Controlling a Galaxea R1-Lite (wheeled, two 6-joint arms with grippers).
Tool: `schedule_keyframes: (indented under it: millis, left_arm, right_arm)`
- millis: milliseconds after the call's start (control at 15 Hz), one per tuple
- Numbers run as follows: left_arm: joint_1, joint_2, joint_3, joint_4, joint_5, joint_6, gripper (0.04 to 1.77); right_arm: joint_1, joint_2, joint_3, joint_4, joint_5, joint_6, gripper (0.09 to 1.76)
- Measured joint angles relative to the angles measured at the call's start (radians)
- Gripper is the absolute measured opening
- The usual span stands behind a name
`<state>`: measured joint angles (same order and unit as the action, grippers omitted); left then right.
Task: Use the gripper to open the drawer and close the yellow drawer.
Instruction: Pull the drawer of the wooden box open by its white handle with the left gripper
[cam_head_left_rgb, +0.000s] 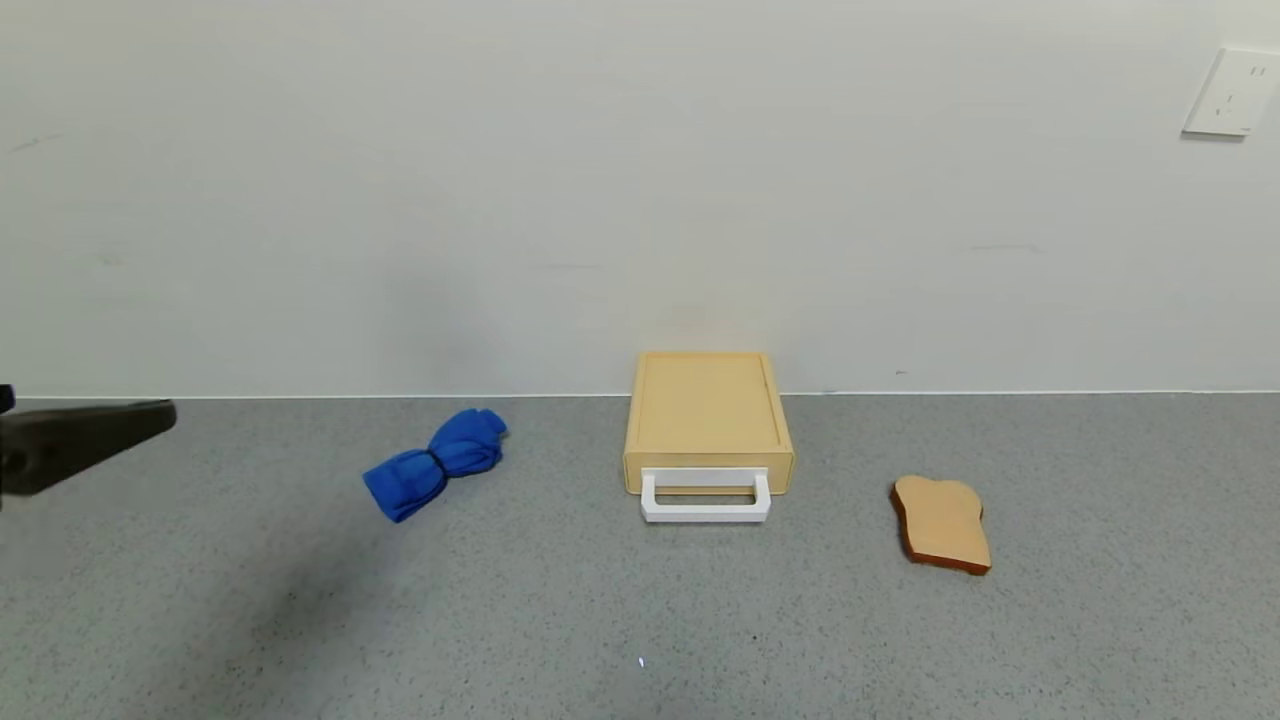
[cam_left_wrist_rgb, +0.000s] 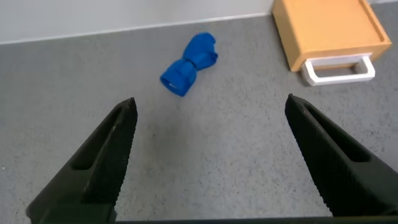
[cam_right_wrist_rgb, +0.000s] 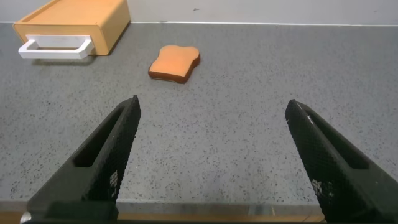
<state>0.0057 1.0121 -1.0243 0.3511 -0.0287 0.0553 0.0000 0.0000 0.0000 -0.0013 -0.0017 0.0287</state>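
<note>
The pale-yellow drawer box stands at the back middle of the grey counter, against the wall. Its tray is pushed in, and the white loop handle faces me. My left gripper hangs at the far left above the counter, well away from the drawer; in the left wrist view it is open and empty, with the drawer far off. My right gripper is open and empty over the counter's front edge and does not show in the head view; the drawer lies far from it.
A rolled blue cloth lies left of the drawer. A tan toast-shaped slice lies to its right. A white wall socket is at the upper right. The grey counter stretches in front of the drawer.
</note>
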Motion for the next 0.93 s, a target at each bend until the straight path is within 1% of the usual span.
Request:
schedule_keyframes:
  millis: [133, 200, 267, 333, 400, 467, 533, 667, 800, 933]
  left_arm:
    - [-0.006, 0.186, -0.251, 0.203, -0.033, -0.013, 1.72]
    - [-0.021, 0.271, -0.368, 0.297, -0.041, -0.036, 1.72]
    - [-0.049, 0.362, -0.486, 0.383, -0.043, -0.068, 1.72]
    - [-0.087, 0.444, -0.58, 0.457, -0.033, -0.101, 1.72]
    - [-0.138, 0.523, -0.658, 0.516, -0.012, -0.138, 1.72]
    - [-0.206, 0.6, -0.72, 0.559, 0.02, -0.186, 1.72]
    - [-0.276, 0.67, -0.763, 0.583, 0.053, -0.237, 1.72]
    - [-0.39, 0.782, -0.808, 0.596, 0.096, -0.338, 1.72]
    - [-0.469, 0.873, -0.843, 0.598, 0.111, -0.431, 1.72]
    - [-0.525, 0.953, -0.893, 0.598, 0.114, -0.502, 1.72]
  right_arm:
    - [0.0, 0.0, 0.0, 0.0, 0.0, 0.0, 1.71]
    - [0.0, 0.0, 0.0, 0.0, 0.0, 0.0, 1.71]
    - [0.0, 0.0, 0.0, 0.0, 0.0, 0.0, 1.71]
    - [0.0, 0.0, 0.0, 0.0, 0.0, 0.0, 1.71]
    - [0.0, 0.0, 0.0, 0.0, 0.0, 0.0, 1.71]
    - [0.0, 0.0, 0.0, 0.0, 0.0, 0.0, 1.71]
    - [0.0, 0.0, 0.0, 0.0, 0.0, 0.0, 1.71]
    - [0.0, 0.0, 0.0, 0.0, 0.0, 0.0, 1.71]
    - [0.0, 0.0, 0.0, 0.0, 0.0, 0.0, 1.71]
    - [0.0, 0.0, 0.0, 0.0, 0.0, 0.0, 1.71]
